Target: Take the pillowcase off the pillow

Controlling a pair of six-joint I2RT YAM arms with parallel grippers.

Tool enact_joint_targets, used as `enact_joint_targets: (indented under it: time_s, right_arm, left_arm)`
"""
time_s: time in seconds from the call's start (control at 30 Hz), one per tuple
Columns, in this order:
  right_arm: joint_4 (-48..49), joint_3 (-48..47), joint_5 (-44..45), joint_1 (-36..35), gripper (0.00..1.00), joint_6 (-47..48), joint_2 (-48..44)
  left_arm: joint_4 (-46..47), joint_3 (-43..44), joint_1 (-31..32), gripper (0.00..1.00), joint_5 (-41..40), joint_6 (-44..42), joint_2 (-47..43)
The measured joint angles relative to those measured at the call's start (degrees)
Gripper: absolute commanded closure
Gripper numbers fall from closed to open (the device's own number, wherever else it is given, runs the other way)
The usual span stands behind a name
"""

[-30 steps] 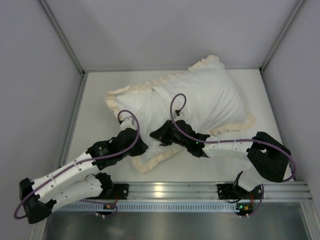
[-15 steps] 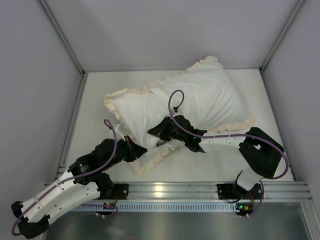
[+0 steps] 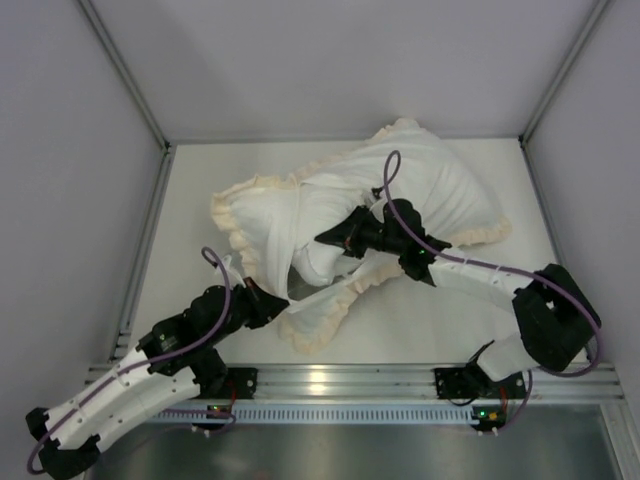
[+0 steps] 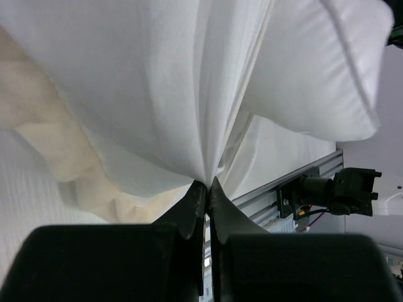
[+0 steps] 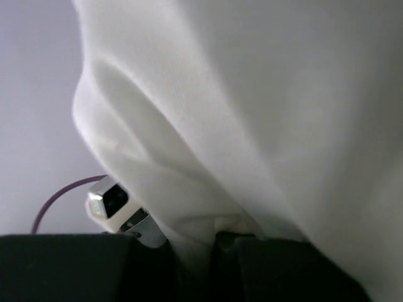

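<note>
The pillowcase (image 3: 430, 195) lies white face up on the table, its cream frill (image 3: 318, 325) along the near edge. My left gripper (image 3: 272, 305) is shut on a bunch of its white fabric by the near-left frill; the left wrist view shows the jaws (image 4: 207, 184) pinching that fabric tight. The plump white pillow (image 3: 316, 262) bulges out of the case's opening. My right gripper (image 3: 332, 240) is shut on the pillow's end and holds it raised. The pillow fills the right wrist view (image 5: 252, 94), pinched at the jaws (image 5: 217, 242). It also shows in the left wrist view (image 4: 321, 69).
An aluminium rail (image 3: 330, 380) runs along the table's near edge and shows in the left wrist view (image 4: 302, 179). Grey walls (image 3: 80, 180) close the table on the left, right and far sides. My right arm's purple cable (image 3: 390, 175) loops above the pillowcase.
My left gripper has barely moved and still holds the case's near edge. My right gripper has moved right and away with the pillow's end, and more of the pillow shows.
</note>
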State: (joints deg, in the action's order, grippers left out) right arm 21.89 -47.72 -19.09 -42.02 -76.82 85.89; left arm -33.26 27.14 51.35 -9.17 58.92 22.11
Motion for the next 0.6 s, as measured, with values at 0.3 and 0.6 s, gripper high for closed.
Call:
enact_joint_targets:
  time_s: [0.3,0.6]
  right_arm:
    - [-10.7,0.1,-8.2,8.4,1.00,2.4,-16.3]
    - [-28.7,6.4,-9.8,9.8,1.00,12.9,-38.5]
  left_arm:
    - [0.0,0.3,0.3,1.00,-3.4,3.1,0.5]
    - [-0.4,6.3,1.3,1.00,-9.4,4.4,14.6]
